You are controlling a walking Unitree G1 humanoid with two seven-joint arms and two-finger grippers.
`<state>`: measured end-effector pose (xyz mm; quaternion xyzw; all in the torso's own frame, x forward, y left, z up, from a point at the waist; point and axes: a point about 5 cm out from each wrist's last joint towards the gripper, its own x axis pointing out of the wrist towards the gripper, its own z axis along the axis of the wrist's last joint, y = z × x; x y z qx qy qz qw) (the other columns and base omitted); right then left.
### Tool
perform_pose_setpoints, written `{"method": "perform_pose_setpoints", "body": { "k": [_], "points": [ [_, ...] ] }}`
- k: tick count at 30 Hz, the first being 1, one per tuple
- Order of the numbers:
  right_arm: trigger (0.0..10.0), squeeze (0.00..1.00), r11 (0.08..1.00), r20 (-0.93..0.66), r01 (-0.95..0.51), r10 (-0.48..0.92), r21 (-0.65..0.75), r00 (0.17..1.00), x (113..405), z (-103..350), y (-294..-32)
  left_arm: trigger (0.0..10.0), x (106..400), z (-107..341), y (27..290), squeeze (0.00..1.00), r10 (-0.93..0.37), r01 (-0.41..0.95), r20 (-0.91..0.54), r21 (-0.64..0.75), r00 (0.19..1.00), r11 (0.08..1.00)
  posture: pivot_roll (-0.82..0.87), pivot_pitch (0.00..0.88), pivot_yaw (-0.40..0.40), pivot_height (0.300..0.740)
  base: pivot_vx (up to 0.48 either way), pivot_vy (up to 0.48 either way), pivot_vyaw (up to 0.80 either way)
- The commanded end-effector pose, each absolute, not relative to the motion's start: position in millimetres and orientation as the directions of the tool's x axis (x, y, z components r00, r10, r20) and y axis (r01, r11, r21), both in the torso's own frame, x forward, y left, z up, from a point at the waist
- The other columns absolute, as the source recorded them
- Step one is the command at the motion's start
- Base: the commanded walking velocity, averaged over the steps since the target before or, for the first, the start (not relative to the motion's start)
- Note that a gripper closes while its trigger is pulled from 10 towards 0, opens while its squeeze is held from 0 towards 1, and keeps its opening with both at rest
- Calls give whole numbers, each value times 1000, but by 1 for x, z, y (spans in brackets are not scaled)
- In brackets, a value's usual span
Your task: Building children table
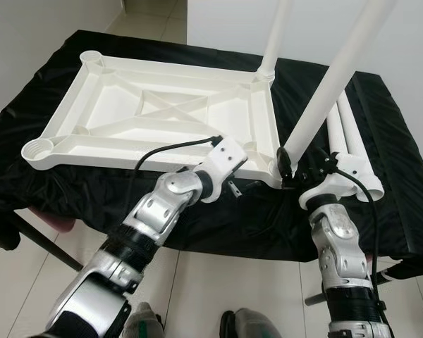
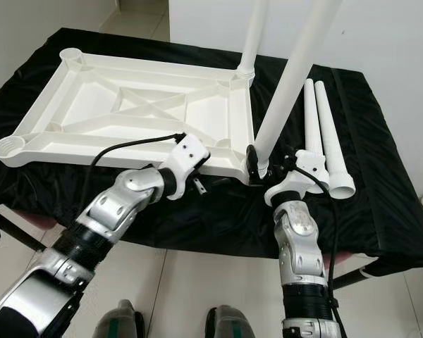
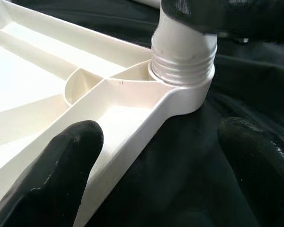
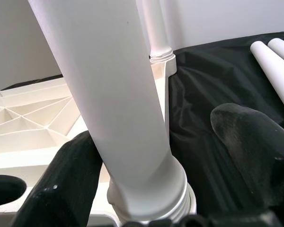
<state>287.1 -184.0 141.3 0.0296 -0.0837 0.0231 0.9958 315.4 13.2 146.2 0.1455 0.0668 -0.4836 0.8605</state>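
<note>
The white tabletop lies upside down on a black cloth. One white leg stands upright in its far right corner. A second leg leans in the near right corner socket, its threaded end resting in the opening. My right gripper is open around this leg's base, one finger touching it and the other a little apart. My left gripper is open astride the tabletop's near rim beside that corner, one finger over the frame and one over the cloth.
Two loose white legs lie side by side on the black cloth at the right. Open sockets sit at the tabletop's left corners. A white wall rises behind, and tiled floor lies below the table's front edge.
</note>
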Motion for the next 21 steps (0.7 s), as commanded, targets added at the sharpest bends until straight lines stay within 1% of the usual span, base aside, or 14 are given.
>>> {"method": "perform_pose_setpoints", "body": {
  "k": [1,8,10,13,14,16,18,21],
  "points": [
    [10000,0,998,157,-6,-4,60,988,283,140,-194,10000,323,144,15,0,-752,791,-250,239,610,563,-106,50,-9,740,0,0,0],
    [10000,0,998,158,-3,-8,66,987,283,141,-193,10000,331,145,17,0,-729,769,-248,255,639,587,-110,52,-6,740,0,0,0],
    [10000,0,997,162,-3,-9,74,987,283,142,-191,10000,339,142,22,0,-688,742,-278,279,670,610,-110,53,-3,740,0,0,0],
    [10000,0,997,164,-4,-9,77,986,283,143,-190,10000,344,137,27,0,-656,727,-313,303,687,617,-109,53,-2,740,0,0,0],
    [10000,0,997,164,-4,-9,77,986,283,143,-190,10000,344,137,27,0,-656,727,-313,303,687,617,-109,53,-2,740,0,0,0],
    [10000,0,997,165,-8,-5,79,986,284,144,-189,10000,346,128,31,0,-627,729,-372,330,684,600,-105,55,-3,740,0,0,0],
    [10000,0,997,165,-8,-5,79,986,284,144,-189,10000,346,128,31,0,-627,729,-372,330,684,600,-105,55,-3,740,0,0,0],
    [10000,0,996,161,-20,6,85,987,284,144,-187,10000,348,122,32,0,-610,735,-411,344,677,585,-100,56,0,740,0,0,0]
  ]
}}
